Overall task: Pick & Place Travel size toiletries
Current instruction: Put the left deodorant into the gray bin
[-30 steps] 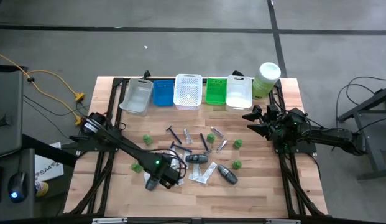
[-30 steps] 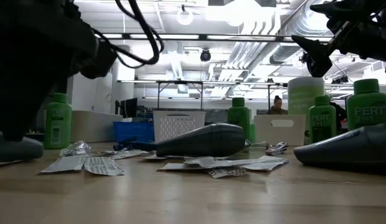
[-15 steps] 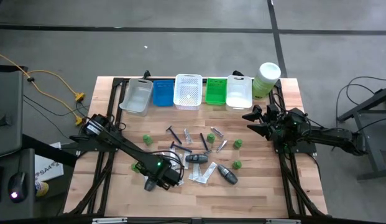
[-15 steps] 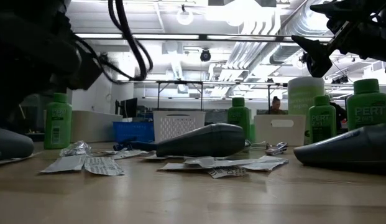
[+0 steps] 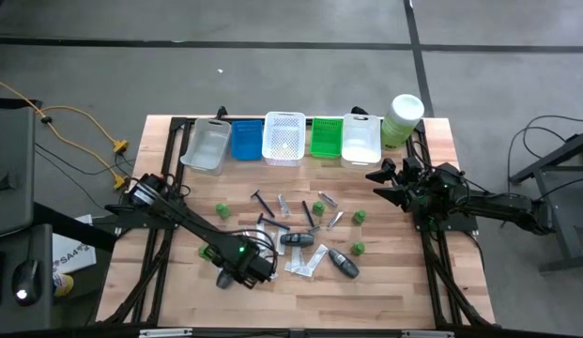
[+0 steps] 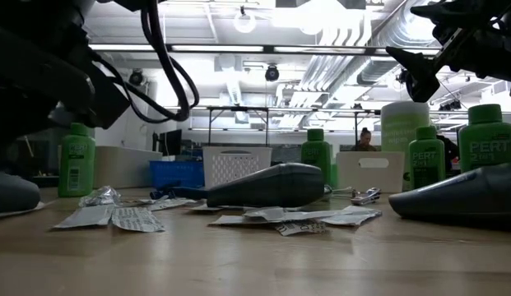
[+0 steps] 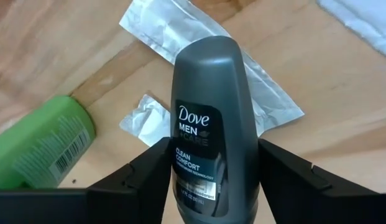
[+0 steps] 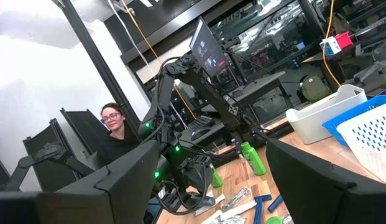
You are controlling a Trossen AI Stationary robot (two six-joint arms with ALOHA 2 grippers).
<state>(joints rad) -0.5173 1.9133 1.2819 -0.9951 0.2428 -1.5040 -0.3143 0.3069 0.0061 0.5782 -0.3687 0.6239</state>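
At the near edge of the table [image 5: 160, 310], the left gripper [image 7: 214, 186] is lowered over a dark grey deodorant stick [image 7: 212, 118] lying on the wood. The stick is seen between the two fingers [image 7: 140, 177], which flank it closely; whether they already press on it cannot be told, and the stick appears not yet lifted. A green bottle [image 7: 40, 146] lies just beside it, and white sachets [image 7: 242, 81] lie under and behind its cap.

Farther in, the rest of the toiletries are scattered across the middle of the table: a second grey stick [image 5: 296, 239], a third [image 5: 344, 266], more green bottles [image 5: 222, 210], razors [image 5: 260, 199] and sachets [image 5: 305, 261]. None of these appears sorted yet.

At the far edge, the row of baskets [image 5: 283, 137] stands; little can be made out inside them, so the task is judged to be at an early stage, with nearly everything left to move.

The right gripper [image 5: 383, 184] waits raised at the right side, its fingers spread wide and holding nothing. Beyond the table, a person [image 8: 115, 130] is seated.
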